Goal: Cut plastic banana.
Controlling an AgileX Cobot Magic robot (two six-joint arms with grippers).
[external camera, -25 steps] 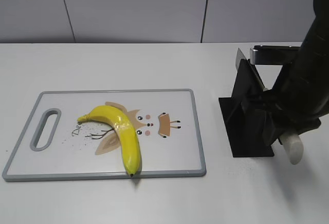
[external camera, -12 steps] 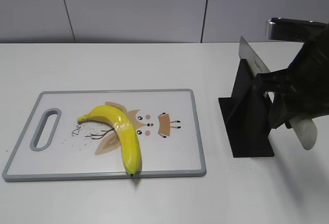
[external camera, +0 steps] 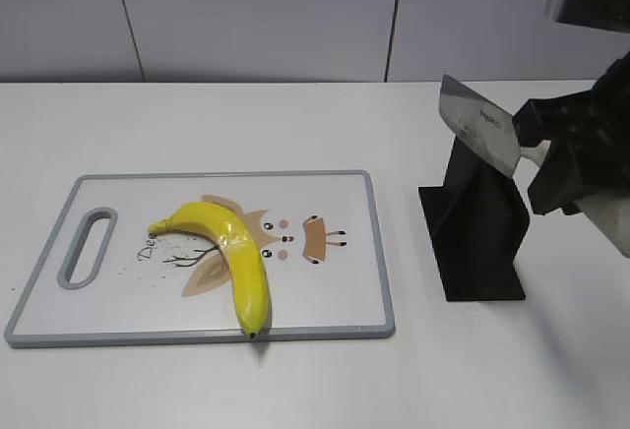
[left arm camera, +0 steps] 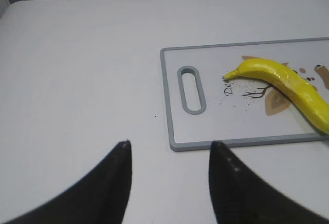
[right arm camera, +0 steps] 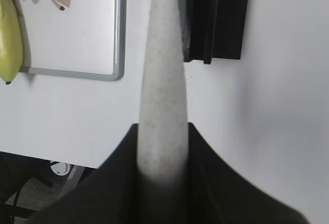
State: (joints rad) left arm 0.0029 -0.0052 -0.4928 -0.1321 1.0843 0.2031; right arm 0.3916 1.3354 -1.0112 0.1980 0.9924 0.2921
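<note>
The plastic banana lies curved on the white cutting board, dark tip toward the front edge; it also shows in the left wrist view and at the edge of the right wrist view. My right gripper is shut on the knife's whitish handle and holds the knife with its blade lifted above the black knife stand. My left gripper is open and empty over the bare table, left of the board's handle hole. It is out of the exterior view.
The black knife stand stands on the table right of the board. The grey-rimmed board has a cartoon print and a handle slot at its left end. A grey panelled wall runs behind the table.
My right gripper has risen and moved right, drawing the knife up out of the black stand. The banana and board have not moved.
</note>
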